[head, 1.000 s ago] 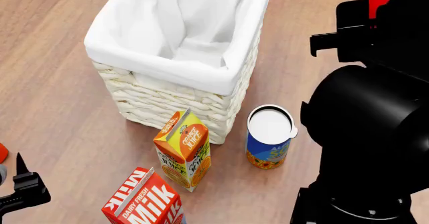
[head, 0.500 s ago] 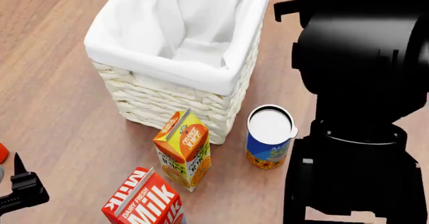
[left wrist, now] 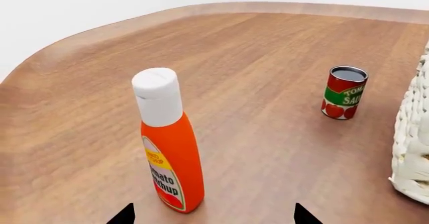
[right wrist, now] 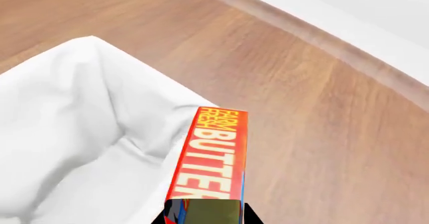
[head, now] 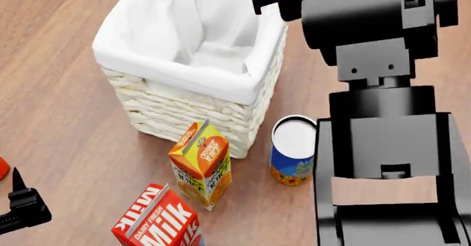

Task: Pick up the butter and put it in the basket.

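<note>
The butter, a slim red box with white "BUTTER" lettering, is held in my right gripper, whose jaws are shut on its near end. It hangs over the right rim of the basket, above the white liner. In the head view the cream wicker basket stands at the upper middle, and my black right arm reaches over its right rim and hides the butter. My left gripper is open and empty, low at the front left.
An orange juice carton, a red milk carton and a blue can stand in front of the basket. A ketchup bottle stands just ahead of my left gripper. A tomato sauce can stands farther off, near the basket's wicker wall.
My right arm has swung left from the right edge and now reaches over the basket's right rim. The butter, seen at the top right earlier, is now hidden behind the arm.
</note>
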